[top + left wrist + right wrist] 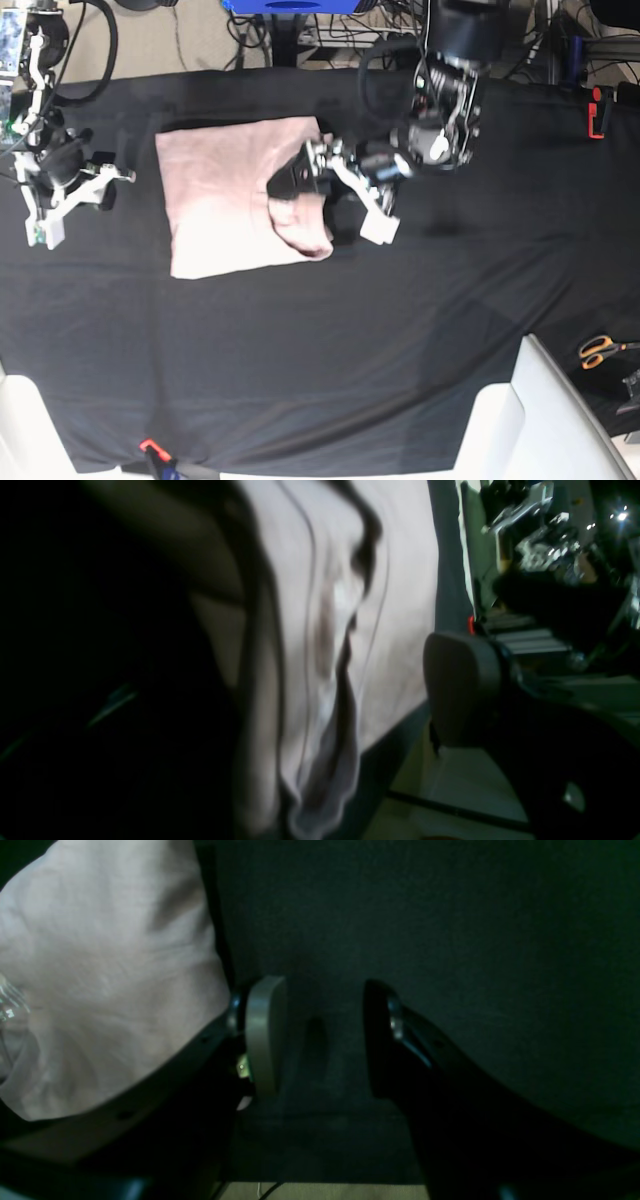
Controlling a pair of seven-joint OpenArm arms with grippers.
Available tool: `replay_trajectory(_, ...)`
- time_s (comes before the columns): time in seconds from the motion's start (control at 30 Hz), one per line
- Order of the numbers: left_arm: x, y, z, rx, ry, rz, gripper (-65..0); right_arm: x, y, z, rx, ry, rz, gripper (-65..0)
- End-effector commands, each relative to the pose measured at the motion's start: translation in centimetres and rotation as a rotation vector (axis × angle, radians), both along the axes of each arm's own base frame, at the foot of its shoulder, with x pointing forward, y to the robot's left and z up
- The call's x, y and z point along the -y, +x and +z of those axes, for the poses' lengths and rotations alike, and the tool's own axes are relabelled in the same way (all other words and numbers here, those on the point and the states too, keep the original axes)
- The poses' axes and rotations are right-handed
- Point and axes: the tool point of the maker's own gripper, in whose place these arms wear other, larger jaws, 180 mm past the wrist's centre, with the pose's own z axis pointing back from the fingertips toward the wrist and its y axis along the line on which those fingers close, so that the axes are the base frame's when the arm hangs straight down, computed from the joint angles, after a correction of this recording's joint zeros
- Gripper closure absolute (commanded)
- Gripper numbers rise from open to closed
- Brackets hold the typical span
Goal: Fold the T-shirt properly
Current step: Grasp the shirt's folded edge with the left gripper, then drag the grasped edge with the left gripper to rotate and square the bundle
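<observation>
The pale pink T-shirt lies partly folded on the black cloth, with a rumpled lobe at its lower right corner. My left gripper hovers over that right edge. In the left wrist view a creased fold of the T-shirt runs between the spread fingers, and the grey pad stands apart from the fabric, so my left gripper is open. My right gripper is open over bare black cloth, left of the T-shirt, with nothing between its fingers. It is also in the base view.
The black cloth covers the table. Orange scissors lie at the right edge and a red clamp sits at the upper right. White surfaces border the lower corners. Cables and gear crowd the far edge.
</observation>
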Motion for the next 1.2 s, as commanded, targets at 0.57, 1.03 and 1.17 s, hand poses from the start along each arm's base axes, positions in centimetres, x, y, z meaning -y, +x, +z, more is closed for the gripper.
replay_trajectory(0.57, 1.7, 1.1, -1.2, -0.057, 0.033, -0.05, 0.0, 0.7, 0.8, 1.0, 0.041, -0.015, -0.001, -24.3)
replay_trajectory(1.03, -4.1, 3.0, -0.5, -0.082, 0.454, -0.318, 0.0, 0.4, 1.2, 1.3, 0.053, -0.009, 0.002, -24.3)
replay_trajectory(1.17, -3.1, 5.9, 1.2, 0.002, 0.567, -0.423, 0.0, 0.2, 1.2, 1.2, 0.051, -0.006, 0.005, -24.3)
